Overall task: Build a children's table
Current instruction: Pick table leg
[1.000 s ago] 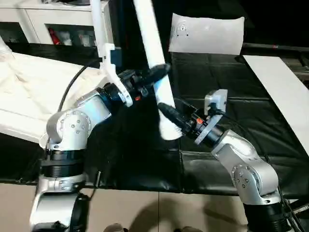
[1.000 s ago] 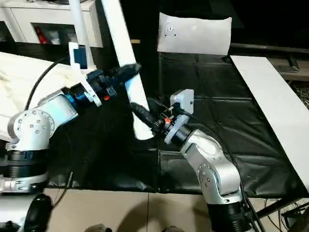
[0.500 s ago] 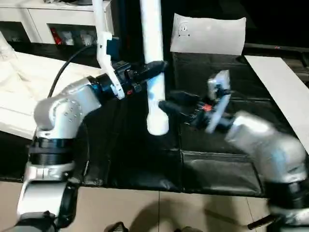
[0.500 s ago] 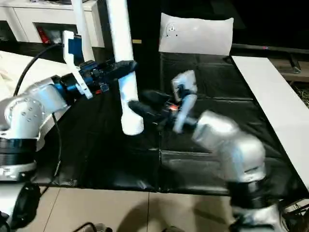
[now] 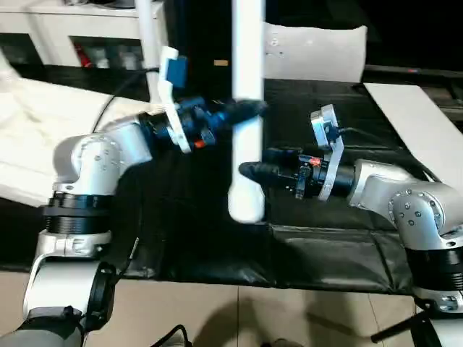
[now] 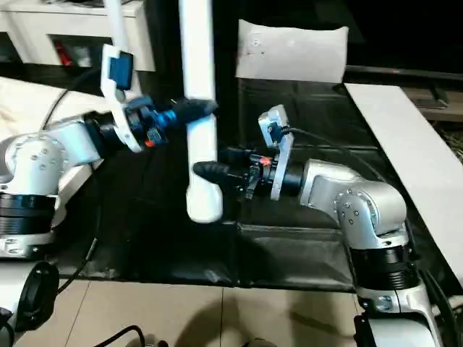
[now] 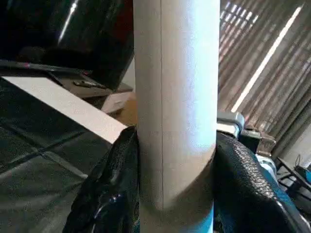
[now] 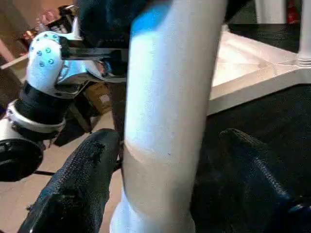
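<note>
My left gripper [image 5: 249,110] is shut on a long white tube leg [image 5: 247,65] and holds it upright above the black mat. Its black fingers [image 7: 112,184] press both sides of the leg [image 7: 175,87]. My right gripper [image 5: 246,172] points level at the leg's lower part. It is open, with its fingers [image 8: 73,189] standing either side of the leg [image 8: 165,121] and a small gap showing. The white tabletop [image 5: 43,130] lies at the left with another leg [image 5: 148,36] standing upright in it.
The black mat [image 5: 325,253] covers the work table. A flat white board strip [image 5: 427,137] lies along the right side and a small white panel with holes [image 5: 311,50] stands at the back. A white cabinet [image 5: 72,29] is at the far left.
The left arm has swung the leg from tilted to upright and a little to the right. The right forearm has come level, with its gripper now around the leg's lower part.
</note>
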